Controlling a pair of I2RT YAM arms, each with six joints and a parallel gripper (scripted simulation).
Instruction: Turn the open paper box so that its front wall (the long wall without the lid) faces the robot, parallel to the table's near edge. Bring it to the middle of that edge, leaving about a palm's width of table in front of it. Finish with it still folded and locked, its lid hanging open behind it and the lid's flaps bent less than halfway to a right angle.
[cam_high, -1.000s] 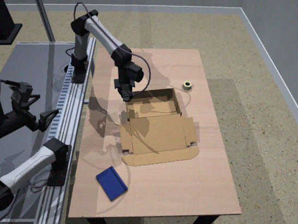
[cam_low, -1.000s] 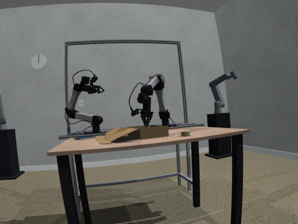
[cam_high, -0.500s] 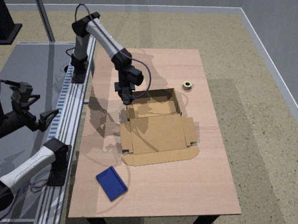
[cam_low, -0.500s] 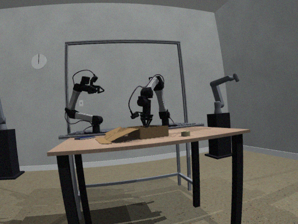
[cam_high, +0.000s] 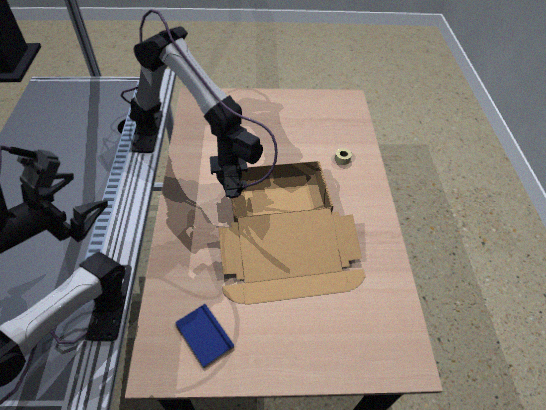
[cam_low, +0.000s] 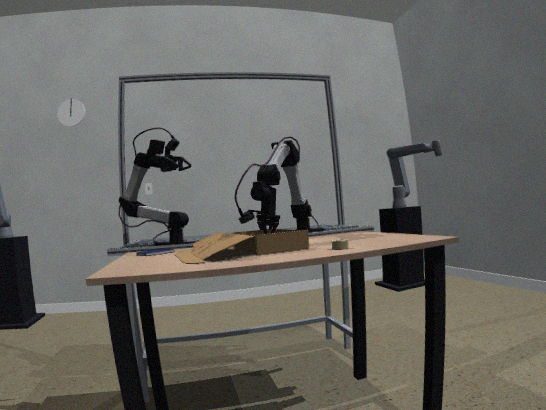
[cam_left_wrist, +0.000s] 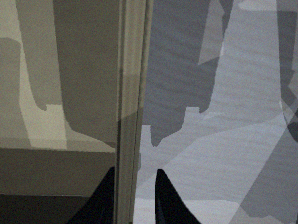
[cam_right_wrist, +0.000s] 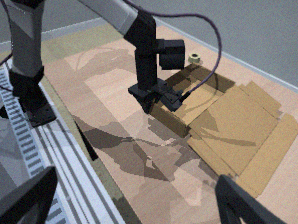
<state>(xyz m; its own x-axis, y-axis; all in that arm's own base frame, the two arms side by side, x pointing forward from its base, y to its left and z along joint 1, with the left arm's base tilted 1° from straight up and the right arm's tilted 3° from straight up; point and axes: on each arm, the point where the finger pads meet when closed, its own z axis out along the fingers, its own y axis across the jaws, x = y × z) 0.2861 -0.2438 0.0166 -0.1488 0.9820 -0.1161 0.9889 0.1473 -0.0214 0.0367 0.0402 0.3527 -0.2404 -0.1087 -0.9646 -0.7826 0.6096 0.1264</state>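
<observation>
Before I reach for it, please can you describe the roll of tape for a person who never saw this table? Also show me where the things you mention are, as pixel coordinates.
On the wooden table (cam_high: 320, 360) (cam_low: 390, 245), find the open cardboard box (cam_high: 290, 245) (cam_low: 282, 242). Just beyond its hollow part, on the side away from the lid's flaps, sits a small, pale yellow-green ring. Unlike the flat blue item (cam_high: 202, 335), it is round with a dark hole.
</observation>
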